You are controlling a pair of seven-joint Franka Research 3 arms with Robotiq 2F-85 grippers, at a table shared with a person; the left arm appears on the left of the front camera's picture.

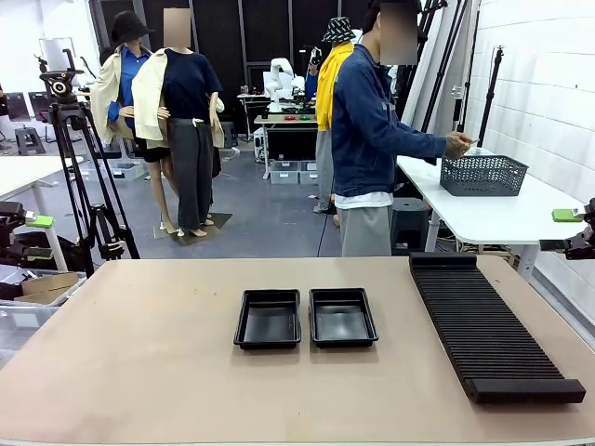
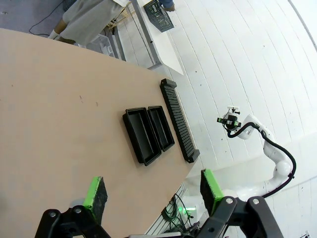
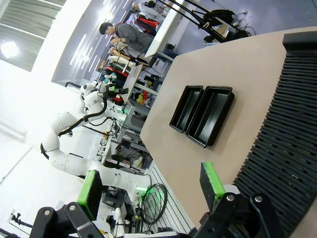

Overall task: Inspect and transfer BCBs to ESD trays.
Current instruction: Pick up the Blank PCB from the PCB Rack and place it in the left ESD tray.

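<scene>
Hand (image 1: 457, 144) of the person by the basket (image 1: 483, 175) is indistinct; left tool (image 2: 152, 191) and right tool (image 3: 151, 188) stand spread.

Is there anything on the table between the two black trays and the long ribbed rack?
No. The front view shows a bare strip of table between the ESD trays and the rack.

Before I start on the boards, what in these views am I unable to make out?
- Grey mesh basket, front view: its walls and the distance hide what lies inside.
- Person's hand, front view: too small to tell whether it holds anything.
- Slotted rack: its ribs hide the slot bottoms in the front view, and the picture's edge cuts it off in the right wrist view.
</scene>
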